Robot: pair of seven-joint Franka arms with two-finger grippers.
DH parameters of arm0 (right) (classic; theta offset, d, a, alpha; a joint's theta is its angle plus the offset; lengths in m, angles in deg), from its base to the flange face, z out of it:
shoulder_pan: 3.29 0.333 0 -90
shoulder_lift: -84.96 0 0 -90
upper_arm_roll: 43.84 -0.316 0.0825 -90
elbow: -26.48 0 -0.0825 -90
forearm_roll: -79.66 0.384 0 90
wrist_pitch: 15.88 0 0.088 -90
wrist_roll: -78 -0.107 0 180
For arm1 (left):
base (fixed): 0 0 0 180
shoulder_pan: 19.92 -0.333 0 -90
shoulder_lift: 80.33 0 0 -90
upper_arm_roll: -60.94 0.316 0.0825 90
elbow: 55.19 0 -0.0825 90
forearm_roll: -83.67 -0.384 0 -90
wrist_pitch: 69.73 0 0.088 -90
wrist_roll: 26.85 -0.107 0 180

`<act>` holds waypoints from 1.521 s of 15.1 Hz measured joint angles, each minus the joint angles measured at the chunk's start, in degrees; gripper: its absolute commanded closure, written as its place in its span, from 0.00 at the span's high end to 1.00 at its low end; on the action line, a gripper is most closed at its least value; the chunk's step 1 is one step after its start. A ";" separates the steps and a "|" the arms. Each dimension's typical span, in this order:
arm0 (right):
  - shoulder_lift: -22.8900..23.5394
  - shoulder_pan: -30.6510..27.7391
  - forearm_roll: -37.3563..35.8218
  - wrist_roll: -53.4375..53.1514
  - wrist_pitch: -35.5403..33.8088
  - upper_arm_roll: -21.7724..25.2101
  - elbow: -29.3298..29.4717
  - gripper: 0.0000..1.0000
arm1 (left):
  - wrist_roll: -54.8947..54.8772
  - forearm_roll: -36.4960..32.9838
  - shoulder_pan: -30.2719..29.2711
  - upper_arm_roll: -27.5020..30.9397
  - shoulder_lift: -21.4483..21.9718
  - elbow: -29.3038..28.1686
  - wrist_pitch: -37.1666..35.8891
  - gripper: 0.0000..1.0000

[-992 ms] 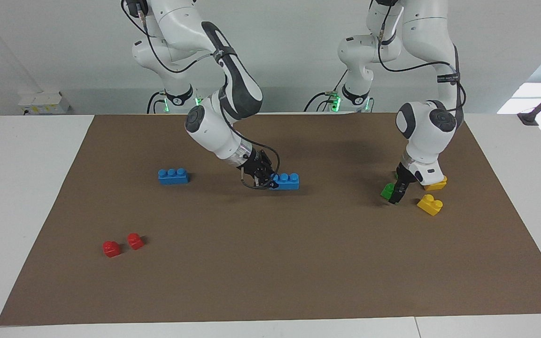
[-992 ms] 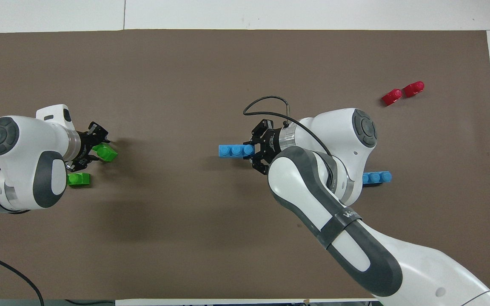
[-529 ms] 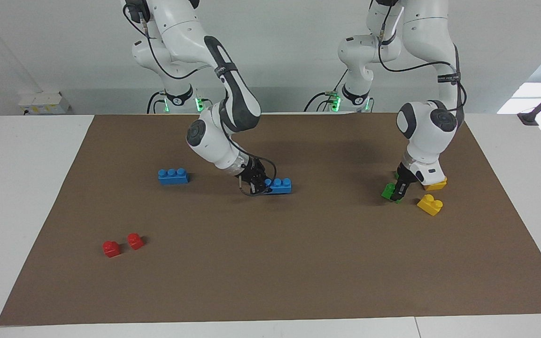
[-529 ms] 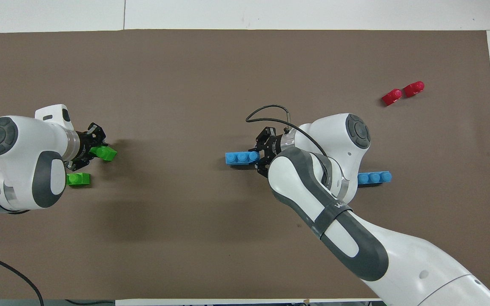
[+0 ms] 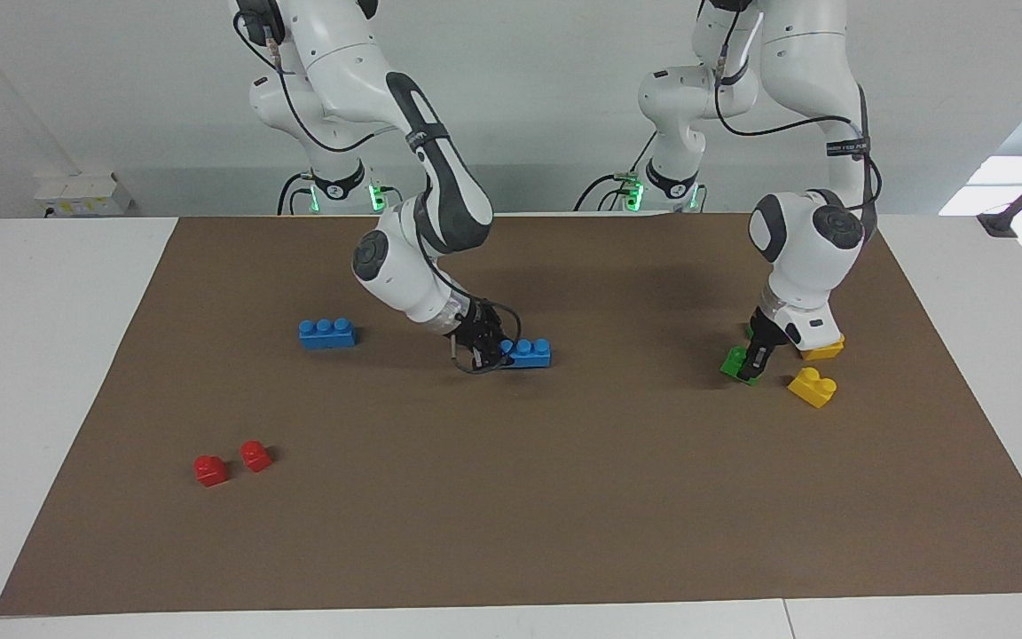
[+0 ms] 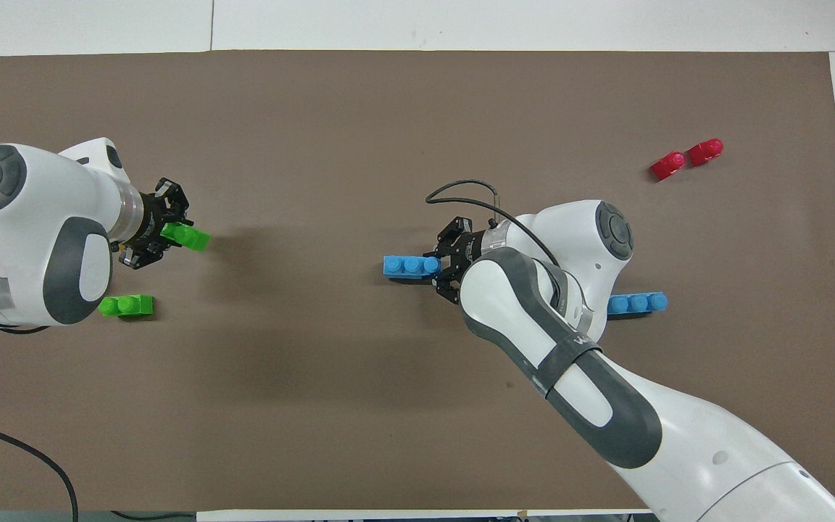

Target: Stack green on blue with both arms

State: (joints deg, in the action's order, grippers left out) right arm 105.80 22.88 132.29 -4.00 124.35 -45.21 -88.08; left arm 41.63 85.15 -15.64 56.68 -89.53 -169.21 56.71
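My right gripper (image 5: 486,348) (image 6: 441,267) is shut on one end of a blue three-stud brick (image 5: 527,352) (image 6: 410,265), which lies level at the mat near the table's middle. A second blue brick (image 5: 326,333) (image 6: 638,302) lies toward the right arm's end. Toward the left arm's end, my left gripper (image 5: 755,358) (image 6: 164,236) is shut on a green two-stud brick (image 5: 734,364) (image 6: 188,236), lifted off the mat. Another green brick (image 6: 126,306) lies nearer to the robots, mostly hidden by the left hand in the facing view.
Two yellow bricks (image 5: 813,387) (image 5: 824,349) lie beside the left gripper, hidden under the left arm in the overhead view. Two small red bricks (image 5: 210,469) (image 5: 255,455) sit far from the robots at the right arm's end of the brown mat (image 5: 564,497).
The left gripper has closed on the green brick and shifted a little with it. The right gripper has drawn the blue brick slightly toward the right arm's end.
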 measured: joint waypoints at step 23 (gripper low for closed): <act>-0.10 0.02 1.29 0.00 1.70 -0.08 -1.33 0.00 | 53.69 -0.54 28.03 -0.35 0.88 5.04 -1.93 0.00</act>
State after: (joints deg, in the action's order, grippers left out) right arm 105.70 22.89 133.58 -4.00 126.05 -45.29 -89.41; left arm 95.31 84.61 12.39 56.32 -88.65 -164.17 54.78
